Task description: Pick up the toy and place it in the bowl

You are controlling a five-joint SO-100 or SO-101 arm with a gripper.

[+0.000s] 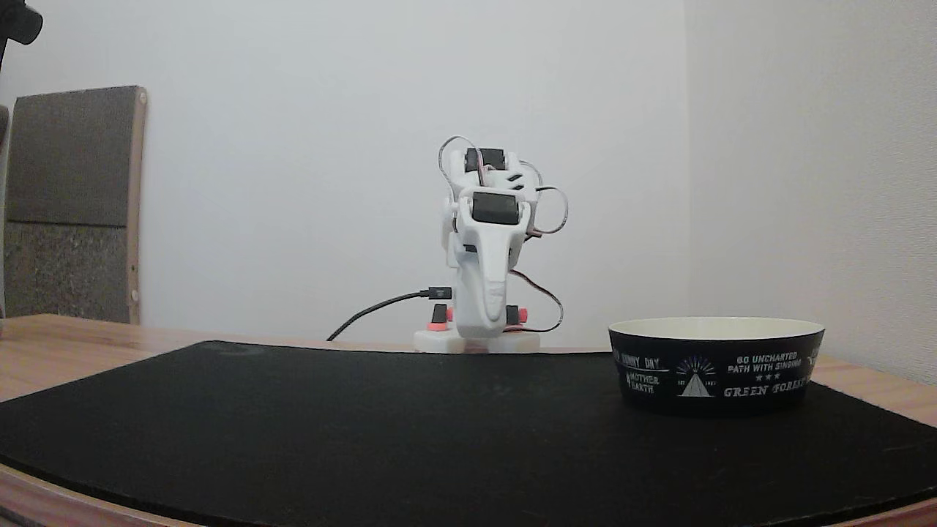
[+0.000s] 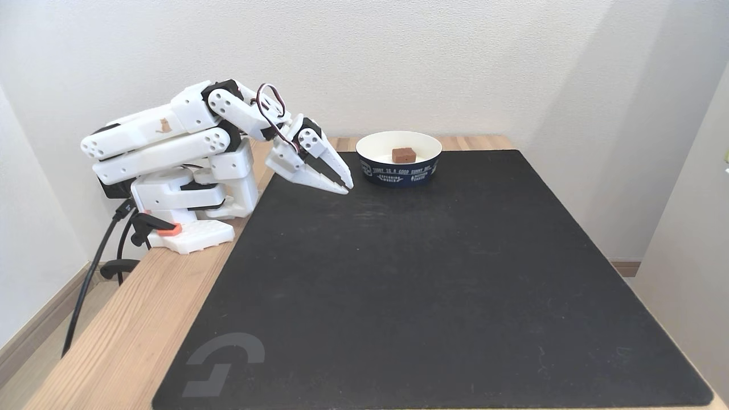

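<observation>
The black bowl [image 2: 398,169] with white lettering stands at the far edge of the mat; in a fixed view it is the bowl [image 1: 714,369] at the right. Inside it, on the cream floor, lies the small reddish toy [image 2: 404,154]. My white gripper [image 2: 345,184] reaches forward just left of the bowl, a little above the mat, its fingers together with nothing between them. From the front, the gripper [image 1: 481,333] points down in front of the arm's base.
A black mat [image 2: 433,273] covers most of the wooden table [image 2: 131,324]. The arm's base [image 2: 191,233] and its cables sit at the table's left edge. Walls close in behind and on the right.
</observation>
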